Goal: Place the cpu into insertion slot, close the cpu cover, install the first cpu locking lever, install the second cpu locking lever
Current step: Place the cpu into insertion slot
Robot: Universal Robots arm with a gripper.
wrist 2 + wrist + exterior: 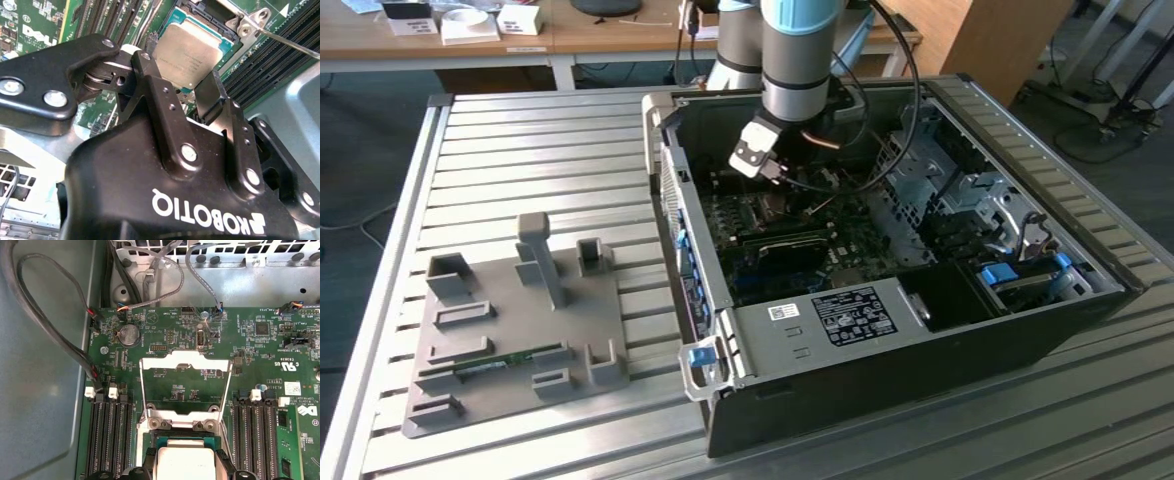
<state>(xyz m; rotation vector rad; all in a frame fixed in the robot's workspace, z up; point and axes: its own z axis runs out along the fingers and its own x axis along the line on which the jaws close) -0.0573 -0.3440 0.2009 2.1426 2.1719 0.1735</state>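
Hand [179,72]: narrow, its two black fingers [216,92] closed on opposite edges of the cpu [192,47]. In both wrist views the pads meet the chip's border with no gap to be seen.

Cpu: silvery top up, low over or already in the insertion slot [197,9]. Dark socket shows past its far edge. Whether it is fully down on the contacts cannot be told.

Cpu cover [185,360]: open, swung back from the socket over the green motherboard [260,355], board showing through its square window. Its hinge end sits just beyond the chip.

Locking lever [295,44]: thin metal rod, apparently a lever, free and running away from the socket corner, not latched.

Memory slots [107,440]: long black rows either side of the socket, clear of the fingers.

Exterior view: arm [794,60] reaches down into the open computer case [894,340], which lies on the slatted tabletop [547,160]. A grey fixture tray [507,330] sits well apart, toward the exterior view's left.

Step in hand (judged): the first, placing the chip. Cover and both levers not yet done.

Requirement (judged): chip must lie flat and square inside the socket rim before it is let go, since a tilted corner would risk the contacts. The cover has free room to swing down once the fingers are clear.
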